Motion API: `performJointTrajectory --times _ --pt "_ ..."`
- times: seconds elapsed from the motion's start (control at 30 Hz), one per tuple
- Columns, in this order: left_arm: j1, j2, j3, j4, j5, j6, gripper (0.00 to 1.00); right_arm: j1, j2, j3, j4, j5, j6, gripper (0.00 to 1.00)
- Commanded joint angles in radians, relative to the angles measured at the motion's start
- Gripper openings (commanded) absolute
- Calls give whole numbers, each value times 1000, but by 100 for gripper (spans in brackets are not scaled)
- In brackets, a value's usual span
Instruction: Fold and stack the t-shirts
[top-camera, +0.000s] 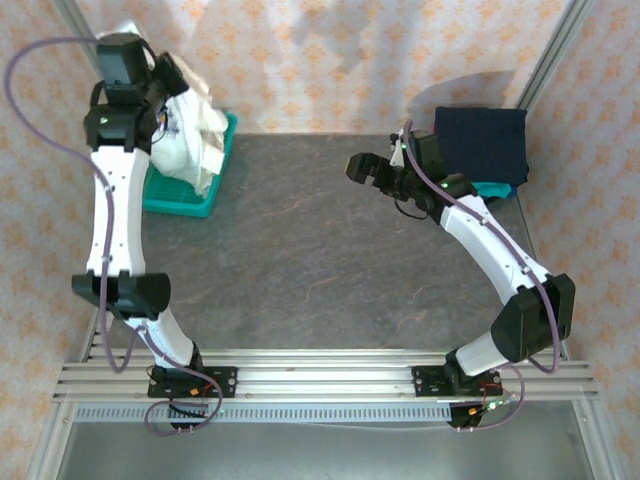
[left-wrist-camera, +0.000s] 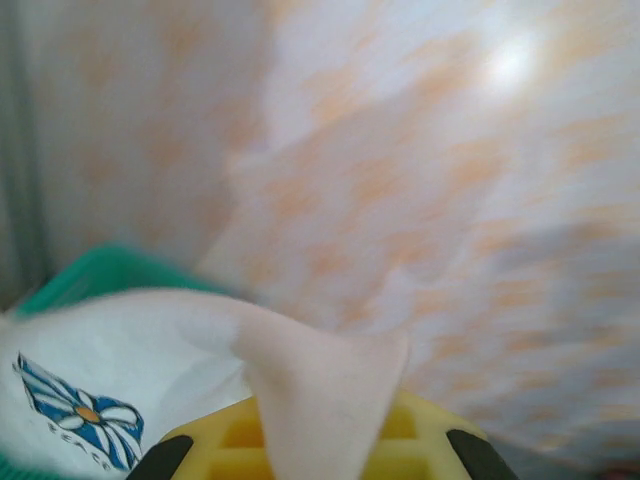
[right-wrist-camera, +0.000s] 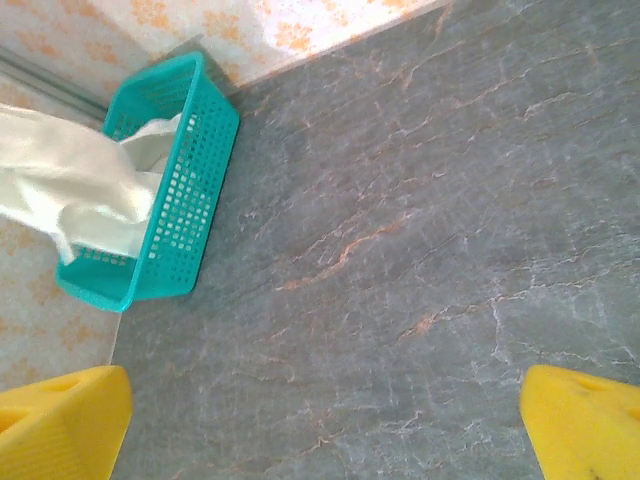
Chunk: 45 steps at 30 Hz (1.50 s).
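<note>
Item 1, white t-shirt (top-camera: 195, 135): at the far left corner of the tabletop (top-camera: 300, 260), raised in a bunch above the teal mesh basket (top-camera: 190, 198), its lower part hanging down into the basket. The left wrist view shows a blue flower print (left-wrist-camera: 85, 410) with dark letters under it; the letters are too blurred to read. Item 2, left jaws: closed on a fold of the white t-shirt, and a flap of the cloth (left-wrist-camera: 320, 390) stands up from between the yellow fingers (left-wrist-camera: 430, 440). Item 3, navy t-shirt (top-camera: 482, 140): folded flat at the far right corner of the tabletop, on top of a teal t-shirt (top-camera: 497, 189) of which only an edge shows. Item 4, right jaws: spread wide with nothing between them, and the yellow fingers (right-wrist-camera: 60, 420) sit at the two lower corners of the right wrist view. In the top view they are held over bare tabletop just left of the navy t-shirt, pointing toward the basket. Item 5, teal mesh basket, as seen from the right wrist (right-wrist-camera: 190, 170): it stands on the tabletop against the patterned wall, with white cloth (right-wrist-camera: 75, 190) drawn up and out over its rim. Item 6, tabletop: dark grey with a stone pattern.
</note>
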Motion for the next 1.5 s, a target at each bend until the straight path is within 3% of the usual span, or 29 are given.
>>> performJointTrajectory --times 0.0,0.13,0.33,0.5,0.67,0.8,1.1,1.27,1.4,1.47 --pt "-66 -29 88 40 137 74 0 -4 -63 -16 36 75 24 99" --pt "-117 -62 127 108 234 -3 0 -22 -108 -16 5 103 12 99" --pt "-290 -57 150 71 223 -13 0 -107 -189 -50 -46 46 0 99" --pt "-503 67 145 61 234 -45 0 -184 -280 -124 -89 3 -21 99" --pt "-646 216 201 261 250 -166 0 -257 -345 -180 -130 -20 -17 99" --pt "-685 243 227 381 249 -259 0 -294 -395 -210 -150 -21 -22 99" --pt "-727 188 226 393 264 -305 0 -299 -416 -231 -139 -27 -28 99" --pt "-747 135 217 236 271 -226 0 -299 -402 -242 -118 -32 -8 99" --pt "-735 71 181 77 159 -105 0 -299 -400 -269 -52 -74 30 99" --pt "-687 26 173 18 92 -75 0 -299 -397 -277 -31 -89 43 99"
